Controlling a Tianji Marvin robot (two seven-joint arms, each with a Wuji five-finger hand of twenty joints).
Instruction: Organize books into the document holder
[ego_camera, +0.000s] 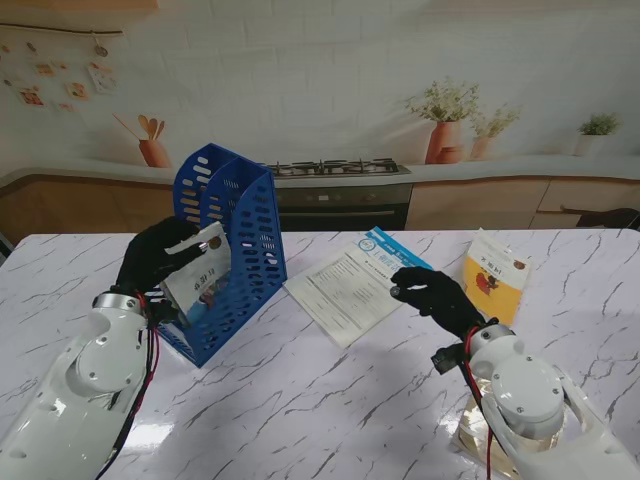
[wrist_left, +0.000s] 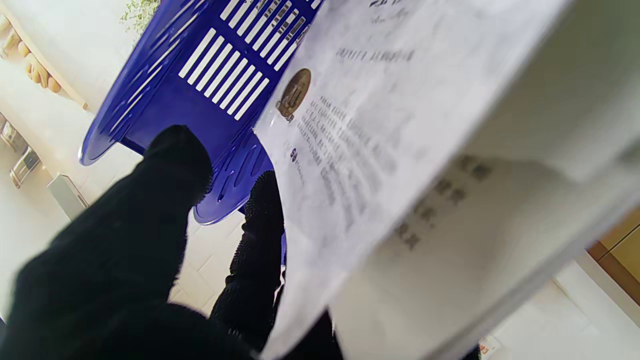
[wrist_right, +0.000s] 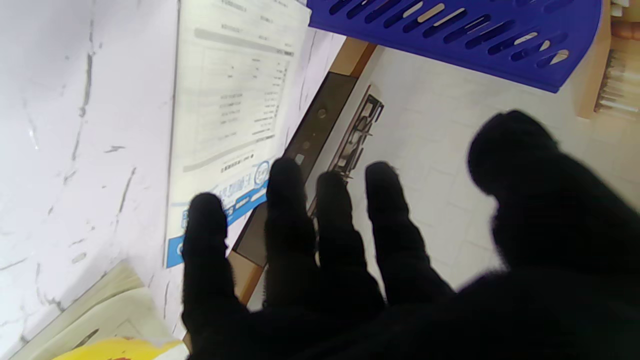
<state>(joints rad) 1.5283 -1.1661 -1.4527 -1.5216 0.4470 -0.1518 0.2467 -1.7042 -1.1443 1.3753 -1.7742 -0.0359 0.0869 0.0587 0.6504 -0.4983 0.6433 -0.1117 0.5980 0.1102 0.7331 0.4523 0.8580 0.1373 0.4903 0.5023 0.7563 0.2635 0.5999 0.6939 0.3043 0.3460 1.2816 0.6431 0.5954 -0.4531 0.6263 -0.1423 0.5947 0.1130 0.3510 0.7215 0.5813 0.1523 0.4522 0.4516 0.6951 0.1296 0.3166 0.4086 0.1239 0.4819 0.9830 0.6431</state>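
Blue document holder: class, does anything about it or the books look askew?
Yes. The blue document holder stands upright on the table. The left robot hand holds a booklet slanted at its opening, partly inside.

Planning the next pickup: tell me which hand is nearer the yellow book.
Right. The right hand hovers just left of the yellow book; the left hand is across the table, holding a book at the blue holder.

No print can be read. The white booklet (wrist_left: 380, 165) at the left wrist view's center, the blue-edged leaflet (ego_camera: 352, 283) mid-frame and the yellow book (ego_camera: 494, 277) at right carry only blurred characters.
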